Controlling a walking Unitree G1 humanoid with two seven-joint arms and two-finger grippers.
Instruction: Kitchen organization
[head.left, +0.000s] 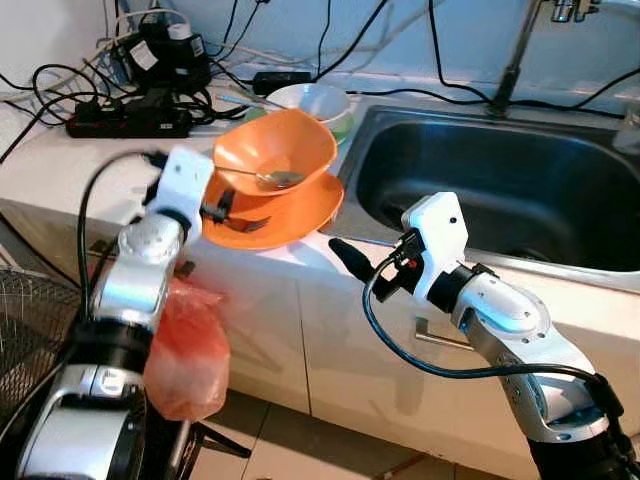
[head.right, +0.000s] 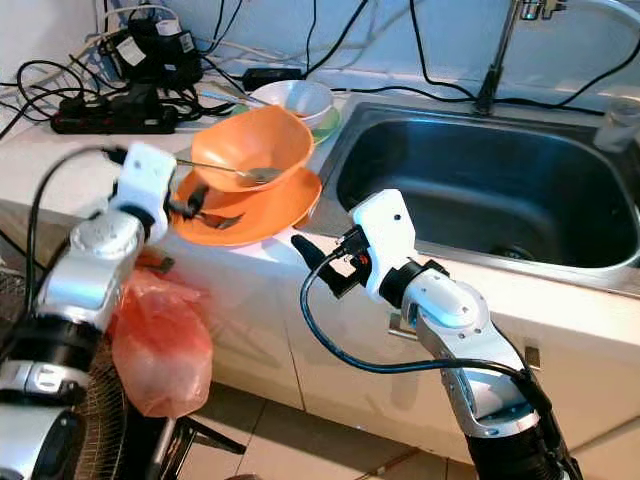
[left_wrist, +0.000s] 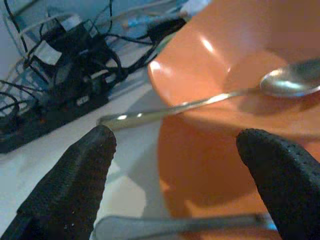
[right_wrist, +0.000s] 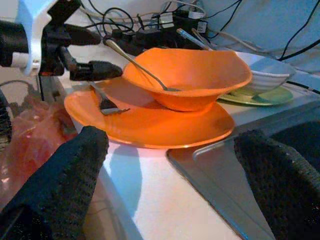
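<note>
Glossy orange plastic bowl (head.left: 275, 150), shiny metal spoon (head.left: 262, 178), brushed steel sink (head.left: 500, 180).

Left silver arm raised, its black two-finger left gripper (left_wrist: 175, 170) spread wide. Right silver arm bent forward, black two-finger right gripper (right_wrist: 175, 165) also spread apart.

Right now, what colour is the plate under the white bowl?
Pale green plate, clearest in the right wrist view.
</note>
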